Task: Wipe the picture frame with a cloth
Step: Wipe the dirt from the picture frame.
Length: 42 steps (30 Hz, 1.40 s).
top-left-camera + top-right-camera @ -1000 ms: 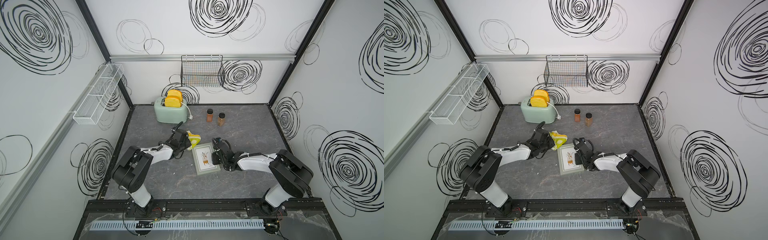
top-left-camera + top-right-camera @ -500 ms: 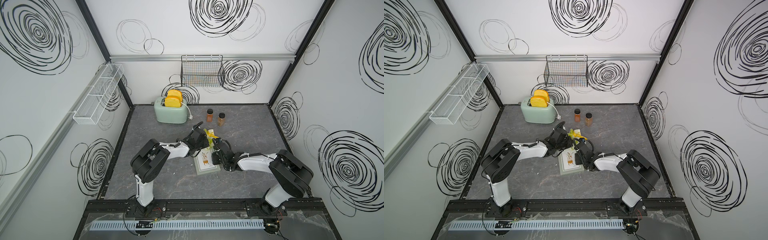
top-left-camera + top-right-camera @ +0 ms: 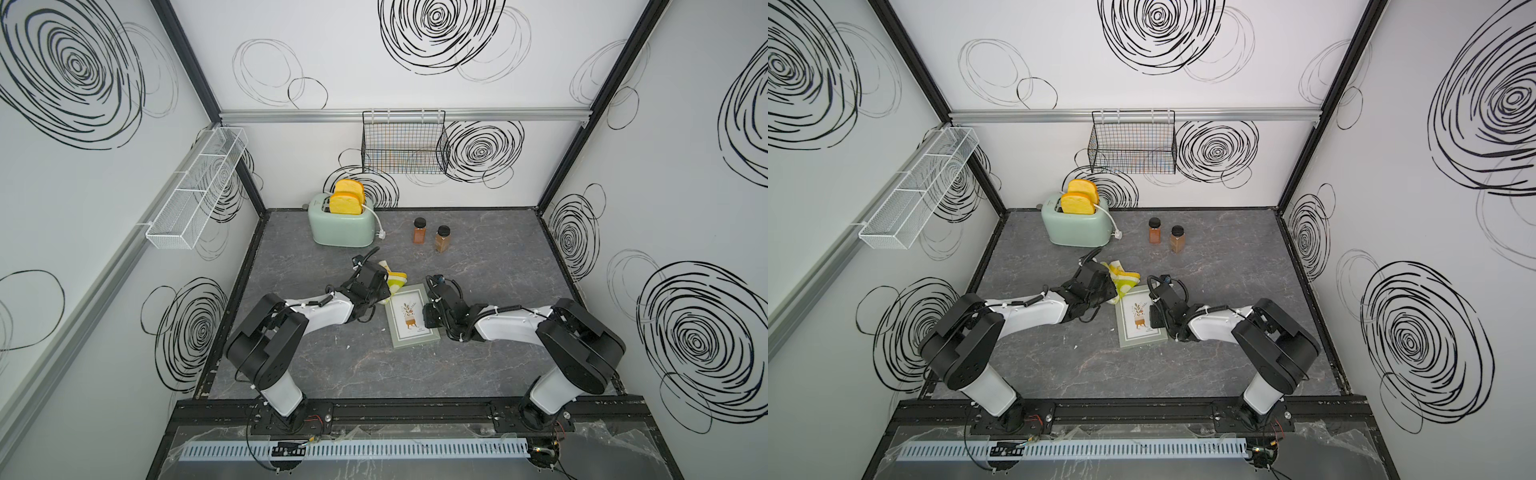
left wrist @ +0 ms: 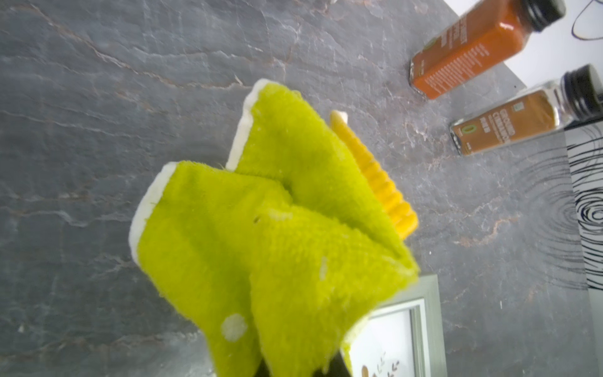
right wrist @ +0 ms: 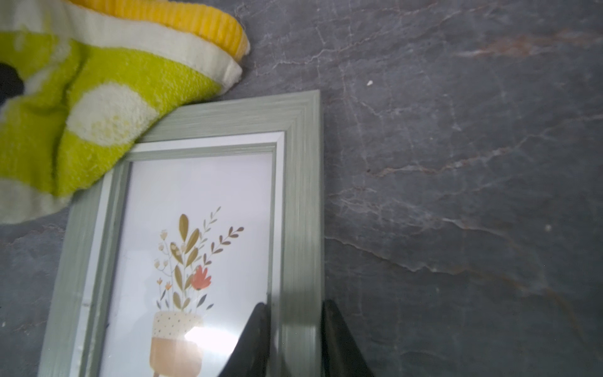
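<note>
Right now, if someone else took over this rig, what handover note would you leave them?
Left gripper: shut on the cloth, bunched, at the picture frame's far corner nearest the left arm; the right wrist view shows it lapping onto that corner.
Right gripper: shut on the frame's side rail, one finger on the glass, one outside; it pins the frame flat on the table.
Done: cloth picked up, frame braced.
Left: wipe the glass and rails; most of the frame's face is uncovered.
</note>
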### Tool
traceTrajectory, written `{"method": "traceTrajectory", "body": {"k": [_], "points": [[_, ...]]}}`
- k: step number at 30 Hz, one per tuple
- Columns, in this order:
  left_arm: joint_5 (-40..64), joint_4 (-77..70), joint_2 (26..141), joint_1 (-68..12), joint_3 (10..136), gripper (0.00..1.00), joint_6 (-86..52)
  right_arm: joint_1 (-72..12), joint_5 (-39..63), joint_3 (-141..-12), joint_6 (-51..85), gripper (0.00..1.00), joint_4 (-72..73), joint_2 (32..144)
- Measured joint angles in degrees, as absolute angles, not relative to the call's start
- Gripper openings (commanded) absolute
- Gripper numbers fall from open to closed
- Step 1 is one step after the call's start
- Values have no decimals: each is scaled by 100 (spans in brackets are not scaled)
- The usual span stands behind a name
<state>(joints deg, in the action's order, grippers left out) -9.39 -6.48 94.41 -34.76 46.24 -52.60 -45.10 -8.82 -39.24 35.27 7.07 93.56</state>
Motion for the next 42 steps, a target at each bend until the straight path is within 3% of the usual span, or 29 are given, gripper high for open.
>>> {"method": "traceTrajectory", "body": {"k": [15, 24, 28, 38, 42], "points": [[-790, 43, 7317, -5046, 2644, 0, -6420, -4217, -519, -4069, 3708, 29, 847, 9537], [-657, -526, 8416, -3463, 3712, 0, -5918, -4125, -491, -4139, 3804, 29, 969, 9651], [-624, -862, 8792, -3306, 4160, 0, -5758, -4112, -486, -4139, 3819, 29, 1037, 9686], [-950, -515, 7749, -5048, 2932, 0, -6257, -4062, -416, -4139, 3885, 28, 1129, 9730], [-967, -259, 7028, -5122, 2473, 0, -6449, -4060, -414, -4139, 3903, 28, 1129, 9730]]}}
